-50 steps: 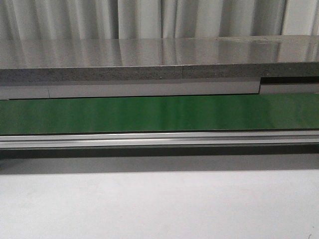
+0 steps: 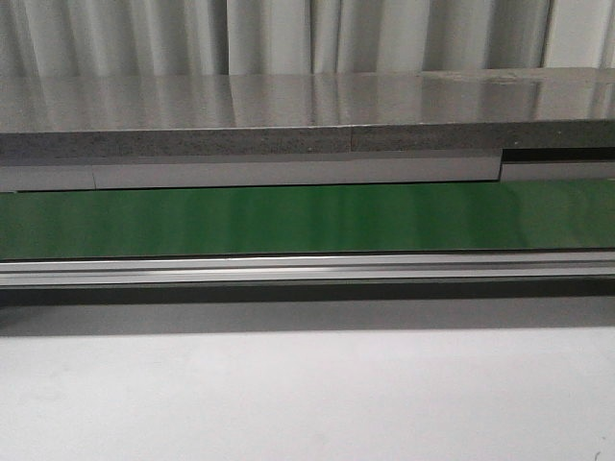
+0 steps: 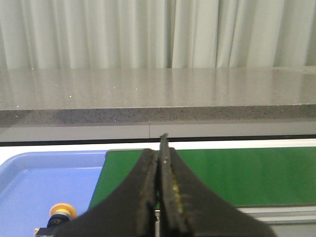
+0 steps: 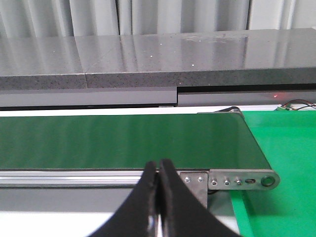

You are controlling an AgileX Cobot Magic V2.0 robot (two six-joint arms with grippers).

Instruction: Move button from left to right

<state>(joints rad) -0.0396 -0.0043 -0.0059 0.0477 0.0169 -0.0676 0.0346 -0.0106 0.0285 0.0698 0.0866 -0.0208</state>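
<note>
Nothing has moved since before. Left gripper (image 3: pixel 159 197) and right gripper (image 4: pixel 158 197) hover level, fingers pressed together, empty; yellow-headed button (image 3: pixel 60 216) sits in smooth blue tray (image 3: pixel 29 182) beside matte green conveyor belt (image 2: pixel 307 221).

Front view: looking forward, low over the table's far edge.
Wrist views: facing likewise, closer, sharing the green belt (image 2: pixel 307 221).

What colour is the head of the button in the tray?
Yellow: the button shows best in the left wrist view.

Button (image 3: pixel 61 213) (yellow head) partly hidden behind left hand (image 3: pixel 159 197).
</note>
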